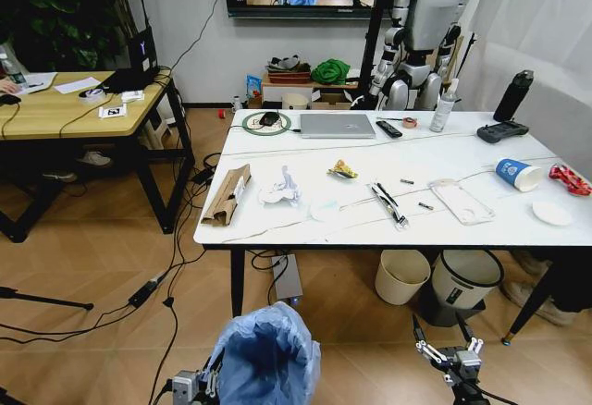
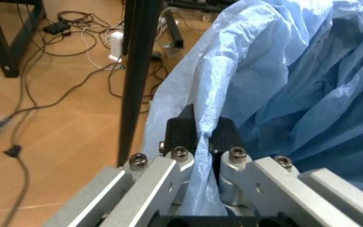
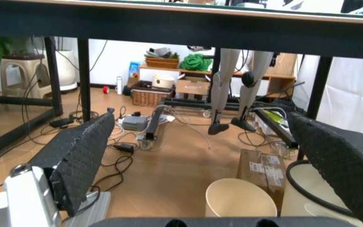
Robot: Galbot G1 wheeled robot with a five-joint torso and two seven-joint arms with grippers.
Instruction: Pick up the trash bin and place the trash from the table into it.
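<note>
The trash bin (image 1: 268, 357), lined with a crinkled light-blue bag, hangs low in front of the table (image 1: 305, 225). My left gripper (image 2: 204, 137) is shut on the bag-covered rim of the trash bin (image 2: 282, 80). My right gripper (image 1: 447, 350) stands open and holds nothing, below the table's front edge; its fingers (image 3: 81, 156) are spread wide. The trash lies on the table: a brown cardboard piece (image 1: 228, 193), crumpled white paper (image 1: 281, 189), a yellow wrapper (image 1: 342, 170), a clear tray (image 1: 460, 201), a blue cup (image 1: 516, 173), a red wrapper (image 1: 570, 179), a white disc (image 1: 552, 213).
A laptop (image 1: 337, 125), remote (image 1: 388, 128), bottles (image 1: 513, 96) and a black controller (image 1: 502, 131) sit at the table's far side. A cream bucket (image 1: 401, 276) and a white bin (image 1: 464, 279) stand under it. A wooden desk (image 1: 69, 109) is at left; cables cross the floor.
</note>
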